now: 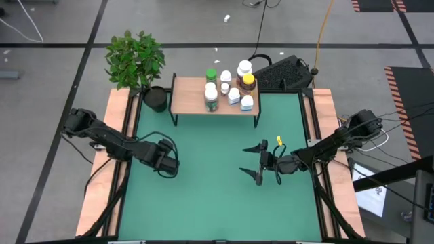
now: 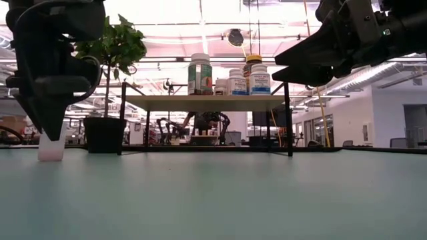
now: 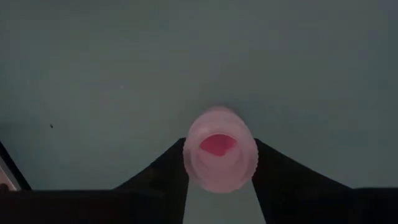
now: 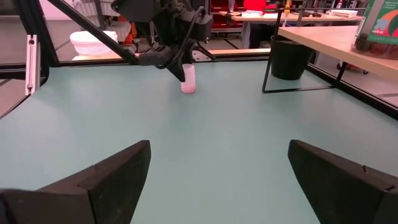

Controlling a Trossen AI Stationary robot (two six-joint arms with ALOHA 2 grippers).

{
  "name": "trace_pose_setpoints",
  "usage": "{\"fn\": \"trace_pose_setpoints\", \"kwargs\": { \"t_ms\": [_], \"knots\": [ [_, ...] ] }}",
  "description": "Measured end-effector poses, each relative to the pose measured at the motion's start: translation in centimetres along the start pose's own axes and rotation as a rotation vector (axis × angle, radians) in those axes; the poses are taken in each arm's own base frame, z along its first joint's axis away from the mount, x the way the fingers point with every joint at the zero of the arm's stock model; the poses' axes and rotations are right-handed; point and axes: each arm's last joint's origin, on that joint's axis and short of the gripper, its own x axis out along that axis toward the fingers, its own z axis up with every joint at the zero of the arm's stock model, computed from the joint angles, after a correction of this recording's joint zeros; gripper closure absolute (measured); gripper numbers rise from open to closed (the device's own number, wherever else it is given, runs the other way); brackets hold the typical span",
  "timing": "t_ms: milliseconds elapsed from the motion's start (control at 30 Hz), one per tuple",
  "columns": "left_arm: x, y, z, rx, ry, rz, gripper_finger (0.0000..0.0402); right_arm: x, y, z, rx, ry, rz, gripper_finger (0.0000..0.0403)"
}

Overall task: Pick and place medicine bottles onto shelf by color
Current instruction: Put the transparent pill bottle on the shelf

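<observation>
While right pincer [image 1: 260,163] gapes, left pincer [image 3: 219,186] apparently straddles vial [image 3: 220,149].

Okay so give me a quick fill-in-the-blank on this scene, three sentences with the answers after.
1. The left tool is positioned over a small pale vial standing on the ____ table.
2. The right tool holds nothing; its fingers are ____.
3. The other bottles stand on the ____.

Missing words: green; open; shelf
</observation>
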Motion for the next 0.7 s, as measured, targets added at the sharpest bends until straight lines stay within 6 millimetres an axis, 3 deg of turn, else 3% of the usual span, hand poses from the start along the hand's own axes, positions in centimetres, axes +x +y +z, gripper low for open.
{"fn": "trace_pose_setpoints", "kwargs": {
  "t_ms": [167,300,500,700],
  "knots": [
    [-0.5,-0.4,0.2,0.005,0.009,-0.031,0.0258,0.0,0.0,0.0,0.000,0.000,0.000,0.0026],
    [-2.2,-1.3,1.2,0.041,-0.009,-0.092,0.0246,0.0,0.0,0.0,0.000,0.000,0.000,0.0026],
    [-6.7,-1.9,4.3,0.092,-0.051,-0.163,0.0255,0.0,0.0,0.0,0.002,0.000,0.000,0.0026],
    [-12.2,-0.5,8.8,0.121,-0.175,-0.194,0.0251,0.0,0.0,0.0,0.017,0.000,0.000,0.0026]
  ]
}}
